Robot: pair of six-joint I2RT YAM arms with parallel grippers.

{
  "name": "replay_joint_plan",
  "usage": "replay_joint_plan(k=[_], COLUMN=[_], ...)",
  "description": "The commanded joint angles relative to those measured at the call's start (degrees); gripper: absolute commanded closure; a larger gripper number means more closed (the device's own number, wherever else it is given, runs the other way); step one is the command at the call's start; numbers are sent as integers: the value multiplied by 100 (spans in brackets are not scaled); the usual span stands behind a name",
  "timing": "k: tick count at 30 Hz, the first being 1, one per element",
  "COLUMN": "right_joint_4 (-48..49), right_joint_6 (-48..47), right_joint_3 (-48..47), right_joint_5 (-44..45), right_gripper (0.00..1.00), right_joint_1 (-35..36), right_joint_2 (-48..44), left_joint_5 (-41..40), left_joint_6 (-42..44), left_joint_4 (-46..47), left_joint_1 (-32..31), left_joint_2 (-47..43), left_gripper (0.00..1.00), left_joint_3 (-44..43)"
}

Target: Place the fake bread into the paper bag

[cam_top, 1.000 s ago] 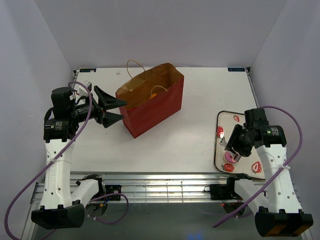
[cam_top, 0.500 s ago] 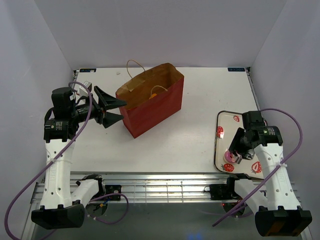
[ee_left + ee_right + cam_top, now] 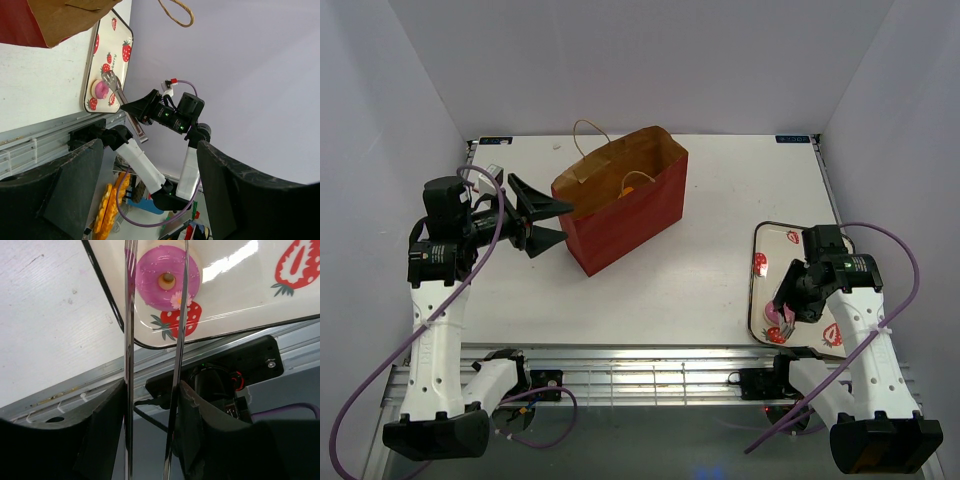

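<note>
My right tool (image 3: 152, 390) is clenched on the tongs (image 3: 129, 340). Their blades straddle the doughnut (image 3: 167, 280) on the tray (image 3: 240, 295), dead ahead along their axis. The paper bag (image 3: 630, 215) stands well apart to the left, with my left tool (image 3: 560, 218) released beside it.

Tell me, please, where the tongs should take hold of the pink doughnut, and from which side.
Grip the doughnut across its round outer rim, probably from above: it lies flat on the tray, icing up, and the tongs have one arm on each side.
</note>
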State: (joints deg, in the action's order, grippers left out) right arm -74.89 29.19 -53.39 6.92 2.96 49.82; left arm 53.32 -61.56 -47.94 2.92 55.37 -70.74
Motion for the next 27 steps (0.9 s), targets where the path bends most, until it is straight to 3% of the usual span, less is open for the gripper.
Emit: replay_joint_plan(k=[1, 6, 12, 20, 27], right_joint_4=[220, 712, 1135, 415, 10], right_joint_6=[-62, -150, -221, -326, -265], right_joint_3=[-110, -225, -628, -1315, -929], right_joint_5=[-524, -1060, -1044, 124, 205], right_gripper=[50, 51, 51, 49, 46], right_joint_1=[-24, -15, -24, -15, -15], right_joint_2=[-43, 150, 563, 792, 362], left_joint_5=[-6, 12, 47, 47, 56], left_joint_6=[-5, -5, 21, 109, 83], left_joint_4=[92, 92, 14, -92, -22], left_joint_1=[33, 33, 33, 33, 33], left_joint_2=[-132, -158, -176, -185, -194], left_gripper=[15, 15, 15, 15, 15], left_joint_3=[25, 16, -10, -80, -36])
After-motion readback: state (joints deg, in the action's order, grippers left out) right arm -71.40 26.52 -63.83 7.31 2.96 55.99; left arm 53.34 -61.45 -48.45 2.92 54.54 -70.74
